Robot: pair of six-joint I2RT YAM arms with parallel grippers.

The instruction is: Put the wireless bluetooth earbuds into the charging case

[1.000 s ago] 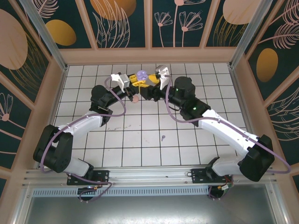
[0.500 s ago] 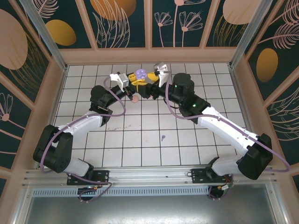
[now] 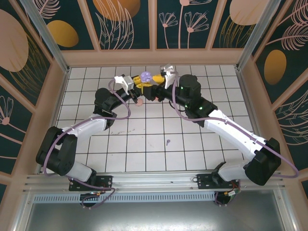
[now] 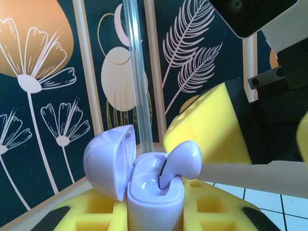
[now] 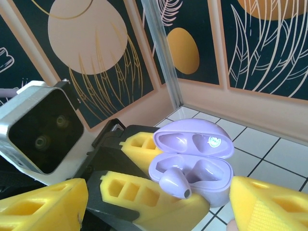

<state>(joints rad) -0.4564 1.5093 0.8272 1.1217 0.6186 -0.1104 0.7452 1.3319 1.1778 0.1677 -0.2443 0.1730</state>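
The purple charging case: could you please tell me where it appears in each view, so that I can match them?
Top external: purple charging case, upper centre of the picture.
Left wrist: bottom centre, its lid open to the left.
Right wrist: centre right, lid open behind.
Shared landmark: the purple earbud sticking out of one slot, in both wrist views.

Bright, even light; blurred near foreground
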